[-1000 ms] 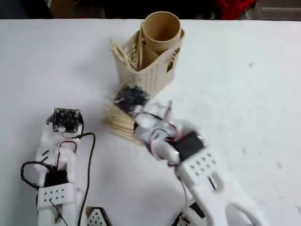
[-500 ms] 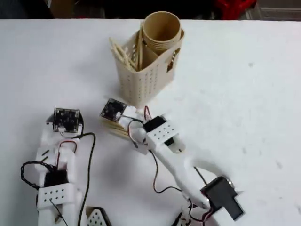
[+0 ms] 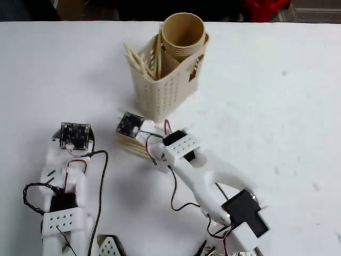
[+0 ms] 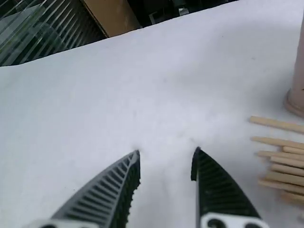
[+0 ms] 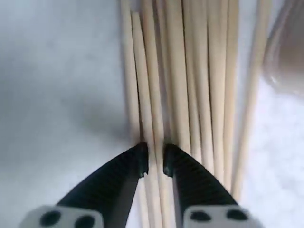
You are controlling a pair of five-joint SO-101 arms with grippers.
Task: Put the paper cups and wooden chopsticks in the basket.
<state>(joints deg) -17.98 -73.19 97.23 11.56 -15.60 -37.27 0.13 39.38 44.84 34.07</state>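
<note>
A cream basket (image 3: 162,88) stands at the table's back middle, with stacked paper cups (image 3: 183,33) and several wooden chopsticks (image 3: 139,60) in it. More wooden chopsticks (image 3: 128,145) lie side by side on the table just in front of the basket. My right gripper (image 3: 134,138) is down on this pile. In the right wrist view its fingertips (image 5: 153,159) pinch one chopstick (image 5: 151,109) of the row. My left gripper (image 3: 74,133) is left of the pile, open (image 4: 166,156) over bare table, with the chopstick ends (image 4: 280,161) off to one side.
The basket's base (image 4: 297,90) shows in the left wrist view beyond the chopstick ends. The white table (image 3: 277,106) is bare to the right and at the far left. Cables (image 3: 101,176) loop off both arms near the front edge.
The right arm swung left and came down onto the chopsticks in front of the basket, then shifted slightly. The left arm has not moved.
</note>
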